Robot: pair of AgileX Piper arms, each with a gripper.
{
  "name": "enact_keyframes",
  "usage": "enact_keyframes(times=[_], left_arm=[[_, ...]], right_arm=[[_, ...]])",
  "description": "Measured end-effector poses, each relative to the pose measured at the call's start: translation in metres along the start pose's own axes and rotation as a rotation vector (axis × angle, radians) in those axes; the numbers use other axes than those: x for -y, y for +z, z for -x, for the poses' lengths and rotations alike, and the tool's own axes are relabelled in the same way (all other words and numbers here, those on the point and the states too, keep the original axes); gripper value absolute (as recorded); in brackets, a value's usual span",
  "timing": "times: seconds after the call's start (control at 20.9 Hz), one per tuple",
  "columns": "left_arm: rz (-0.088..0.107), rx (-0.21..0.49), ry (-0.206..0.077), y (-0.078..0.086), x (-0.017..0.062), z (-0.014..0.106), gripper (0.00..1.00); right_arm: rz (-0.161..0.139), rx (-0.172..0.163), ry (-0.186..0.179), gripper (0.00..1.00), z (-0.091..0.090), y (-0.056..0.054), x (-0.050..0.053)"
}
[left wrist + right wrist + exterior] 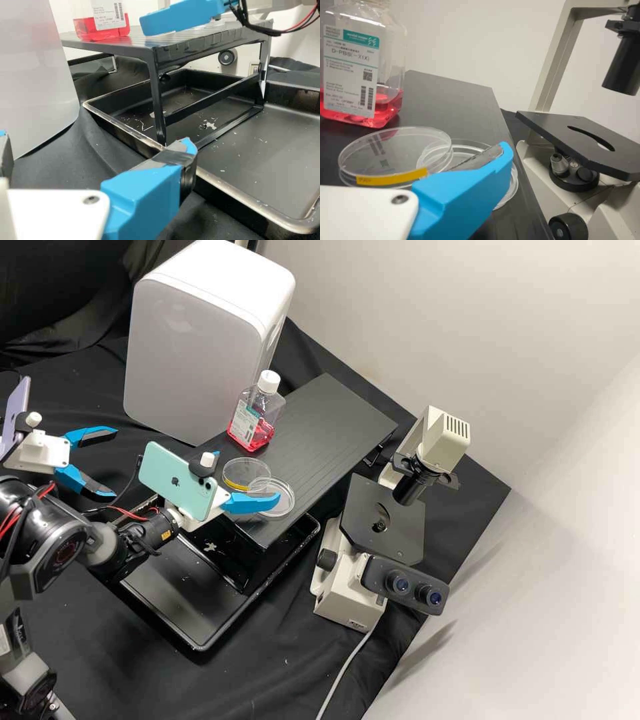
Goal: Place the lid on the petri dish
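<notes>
Two fingers (90,435) of the left gripper (112,463) are spread wide and empty, beside the black shelf (333,420). The right gripper (253,497) is over the plain clear petri dish piece (281,502) at the shelf's near end, wide open. That piece overlaps the petri dish piece with a yellow strip (240,472). Farther back, by the shelf's edge, stands a bottle (253,415) of red liquid with a white barcode label.

The petri dish (241,473) and lid (284,493) lie side by side on the platform (333,417), before the bottle (253,415); the microscope (380,537) stands to the right
</notes>
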Motion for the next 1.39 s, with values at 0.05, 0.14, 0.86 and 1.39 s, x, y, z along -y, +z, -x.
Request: enact_keyframes(times=[0.05,0.14,0.86,1.39], left_arm=[[0.0,0.0,0.002,0.0,-0.0004,0.0,1.0],[0.0,0.001,0.006,0.0,-0.0012,-0.001,1.0],[0.0,-0.001,-0.005,0.0,0.0016,-0.002,1.0],[0.0,0.001,0.003,0.0,-0.0001,-0.004,1.0]], right_arm=[[0.0,0.005,0.004,1.0,-0.001,0.001,-0.001],[-0.002,0.005,0.014,1.0,-0.003,0.001,-0.003],[0.0,0.017,-0.007,1.0,-0.018,0.002,0.002],[0.002,0.006,-0.016,0.0,-0.019,0.0,0.005]])
